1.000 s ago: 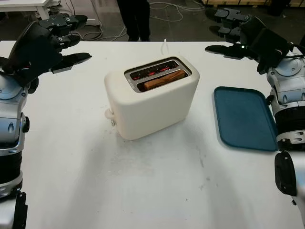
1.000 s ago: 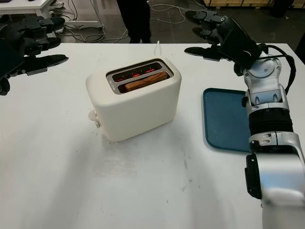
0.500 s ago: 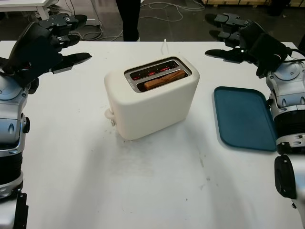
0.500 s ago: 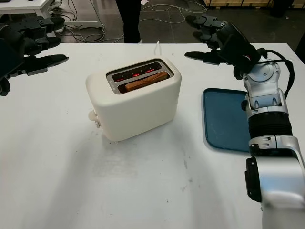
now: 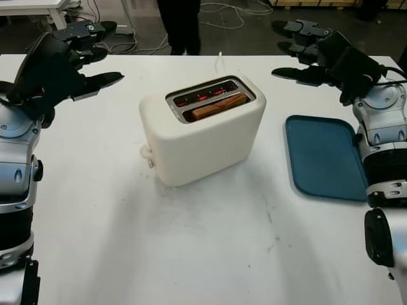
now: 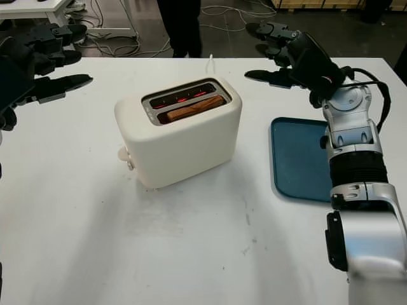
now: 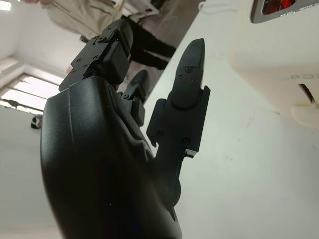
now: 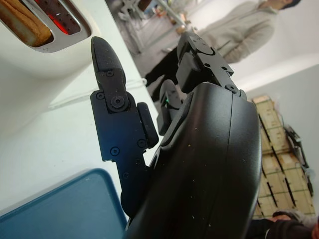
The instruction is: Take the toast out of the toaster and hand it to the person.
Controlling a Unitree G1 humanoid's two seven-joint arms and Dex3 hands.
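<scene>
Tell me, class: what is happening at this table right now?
Nothing is being handled yet. The toast sits in the near slot of the toaster on the table, and the far slot glows red. The left hand and the right hand hover open on either side of it. A blue tray lies to its right. A person stands beyond the table.

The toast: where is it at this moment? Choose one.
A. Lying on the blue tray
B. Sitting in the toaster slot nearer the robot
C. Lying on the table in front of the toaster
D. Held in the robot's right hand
B. The toast sits in the nearer slot of the toaster; the farther slot glows red, while the blue tray holds nothing.
</scene>
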